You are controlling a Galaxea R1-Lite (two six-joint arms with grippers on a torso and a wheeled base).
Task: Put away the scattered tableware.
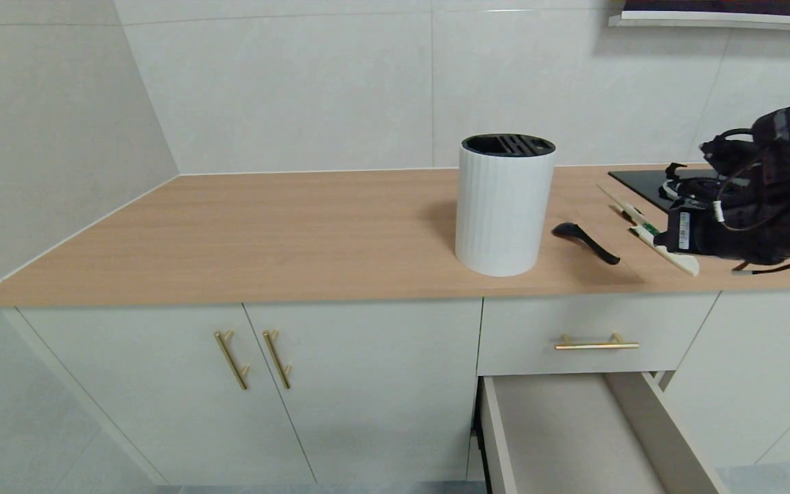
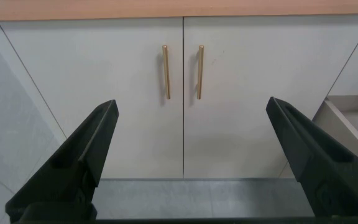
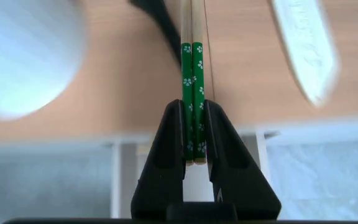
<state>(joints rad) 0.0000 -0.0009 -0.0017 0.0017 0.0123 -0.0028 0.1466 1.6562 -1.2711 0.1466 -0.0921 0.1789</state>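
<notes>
A pair of wooden chopsticks [image 3: 193,56] with green flowered ends is clamped in my right gripper [image 3: 193,115], which is shut on them low over the counter's front right. In the head view the chopsticks [image 1: 623,204] stick out from the right arm towards the back. A black spoon [image 1: 585,241] lies between them and the white ribbed utensil holder [image 1: 503,206]. A white knife [image 1: 677,260] lies beside the chopsticks, its blade [image 3: 306,50] to one side of the gripper. My left gripper [image 2: 191,107] is open, down in front of the cabinet doors.
Wooden countertop [image 1: 285,233] runs left to a tiled corner. A black hob [image 1: 642,182] sits at the back right. Below the counter a drawer [image 1: 573,432] is pulled open under a closed one with a gold handle [image 1: 596,344]. Cabinet door handles [image 2: 182,71] face the left gripper.
</notes>
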